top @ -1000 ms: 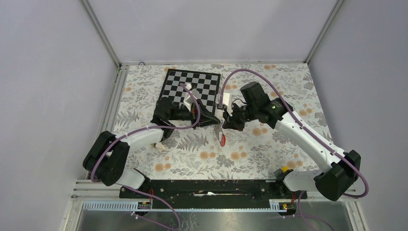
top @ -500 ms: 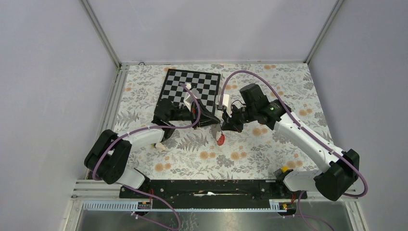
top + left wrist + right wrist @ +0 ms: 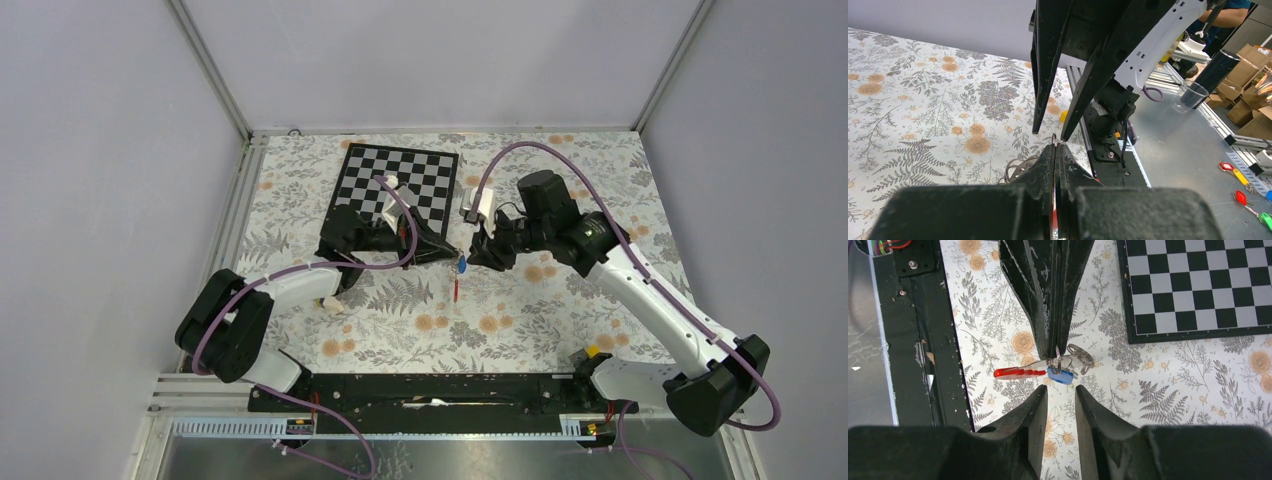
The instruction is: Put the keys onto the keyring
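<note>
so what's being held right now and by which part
The left gripper pinches the keyring at its metal ring end, right beside the keys. The right gripper is open and holds nothing.

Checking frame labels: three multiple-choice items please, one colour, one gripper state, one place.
1. Colour of the keyring strap? A green; B red; C yellow.
2. State of the right gripper? A open, empty; B shut; C out of view.
3. Where is the blue tag? A between the right fingers; B right at the left gripper tips; C far from both arms.
B: the strap shows bright red. A: a clear gap between its fingers, nothing in it. B: the tag hangs by the shut left fingers.
</note>
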You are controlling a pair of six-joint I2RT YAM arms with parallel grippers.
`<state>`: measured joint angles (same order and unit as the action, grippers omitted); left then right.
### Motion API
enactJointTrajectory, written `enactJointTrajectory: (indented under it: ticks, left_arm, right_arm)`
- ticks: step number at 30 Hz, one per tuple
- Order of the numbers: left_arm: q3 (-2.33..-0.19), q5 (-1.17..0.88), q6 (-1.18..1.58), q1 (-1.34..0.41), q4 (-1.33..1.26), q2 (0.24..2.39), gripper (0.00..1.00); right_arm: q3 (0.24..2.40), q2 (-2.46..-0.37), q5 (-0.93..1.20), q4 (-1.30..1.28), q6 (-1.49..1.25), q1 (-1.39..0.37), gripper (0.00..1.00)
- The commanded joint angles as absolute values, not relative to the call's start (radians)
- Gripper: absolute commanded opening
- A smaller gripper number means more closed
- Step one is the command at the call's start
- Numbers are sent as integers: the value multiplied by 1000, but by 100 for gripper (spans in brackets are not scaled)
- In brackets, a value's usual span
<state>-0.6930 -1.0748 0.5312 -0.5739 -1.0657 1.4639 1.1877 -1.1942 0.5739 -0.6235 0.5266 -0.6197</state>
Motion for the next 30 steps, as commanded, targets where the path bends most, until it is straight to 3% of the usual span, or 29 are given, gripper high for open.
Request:
enactJointTrajectory:
  ticks: [1,15,18,24,28,30]
  left_arm:
    - [-689,-1106,505,-571,-1121,1465,0]
    - [-689,-1111,492,-575,-1106,1459,0]
    - [-688,-1112,489,-574,-1105,1459,0]
    - [-689,-1112,453,-574,-1071,1453,0]
    - [-712,-1107,373,-575,-966,1442,2]
    - [-737,-1097,313,-575,-884,1432,11]
  right_arm:
    - [1247,-1205,627,-631,522,-611,34]
    - [1247,-1264,728,-600,509,-611,28]
    - [1251,-1270,733,-601,510,-612,22]
    - [1269,-1268,728,-626,538,-611,0]
    - [1321,-1287,706,-710,572,-612,0]
    - [1365,-1319,683,-782,589,-615,0]
